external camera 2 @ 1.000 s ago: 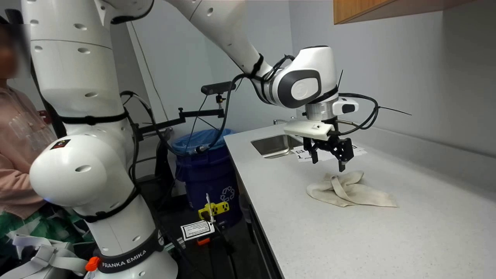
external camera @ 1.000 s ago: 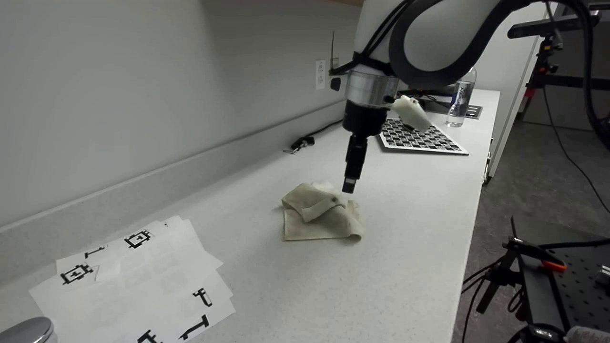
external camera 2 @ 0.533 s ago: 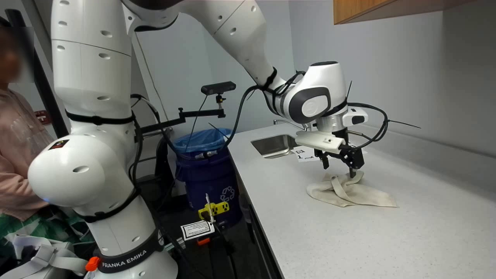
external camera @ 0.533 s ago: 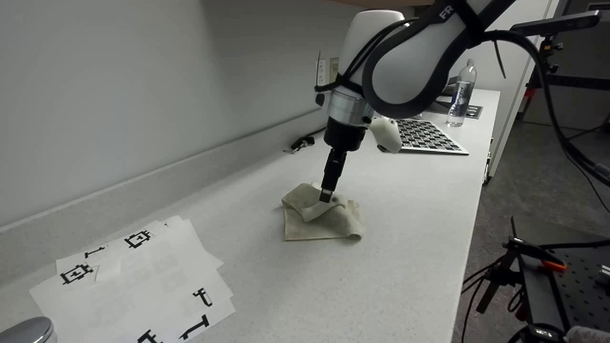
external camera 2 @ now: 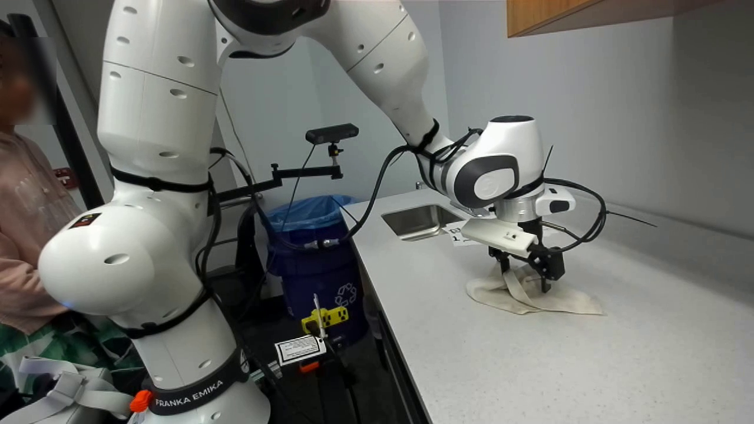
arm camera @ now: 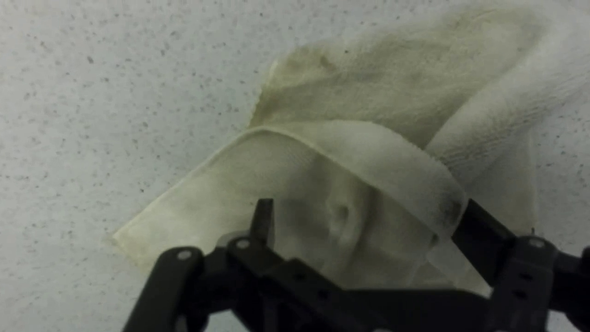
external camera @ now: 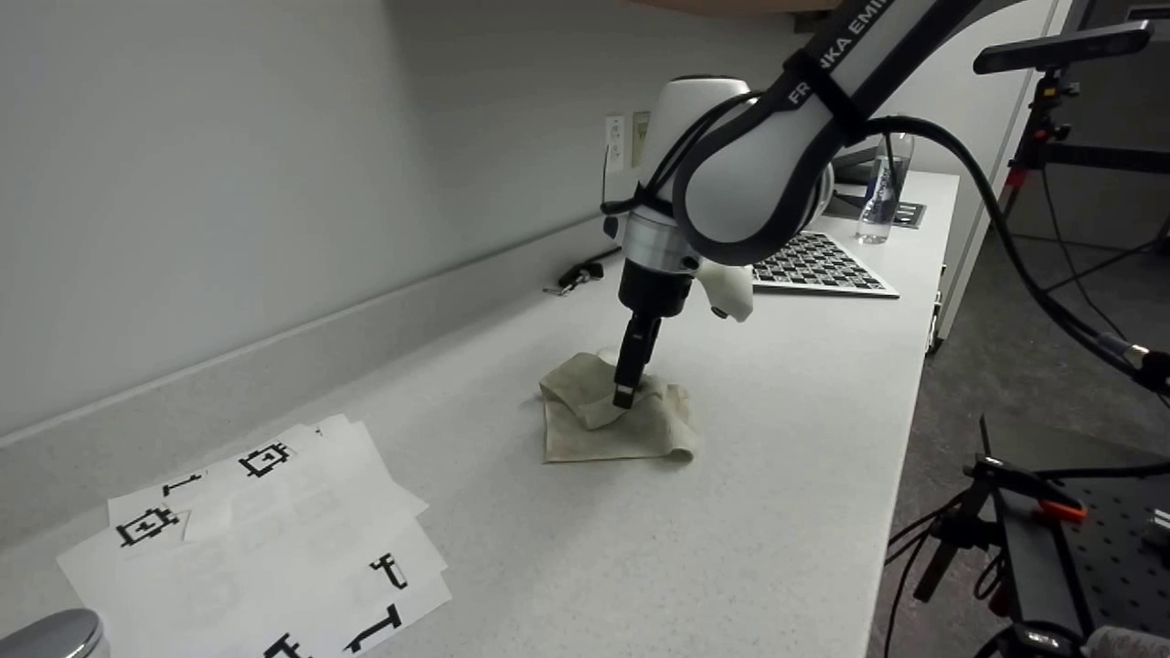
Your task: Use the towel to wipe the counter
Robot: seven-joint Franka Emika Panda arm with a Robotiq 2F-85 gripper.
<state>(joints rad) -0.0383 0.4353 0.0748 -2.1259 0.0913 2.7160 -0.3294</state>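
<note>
The beige towel (external camera: 585, 443) lies crumpled and folded over itself on the white speckled counter (external camera: 731, 548). It also shows in an exterior view (external camera 2: 570, 303) and in the wrist view (arm camera: 392, 87). My black gripper (external camera 2: 525, 279) points down over the towel with its jaws wide apart. In the wrist view the gripper (arm camera: 366, 212) has one finger (arm camera: 262, 221) over the towel on the left and the other finger (arm camera: 484, 244) beside a raised fold on the right. Towel folds lie between the fingers, not clamped. In an exterior view the fingertips (external camera: 623, 399) reach the towel; exact contact is unclear.
Papers with black markings (external camera: 302, 539) lie towards the near left. A checkered board (external camera: 813, 265), a water bottle (external camera: 877, 210) and keys (external camera: 576, 277) are farther along the counter. A sink (external camera 2: 418, 222) is set into it. A wall backs the counter; a wooden cabinet (external camera 2: 565, 15) hangs above.
My gripper has come down and across from above and beside the towel to the towel itself. Its jaws have stayed apart. The towel has barely changed.
</note>
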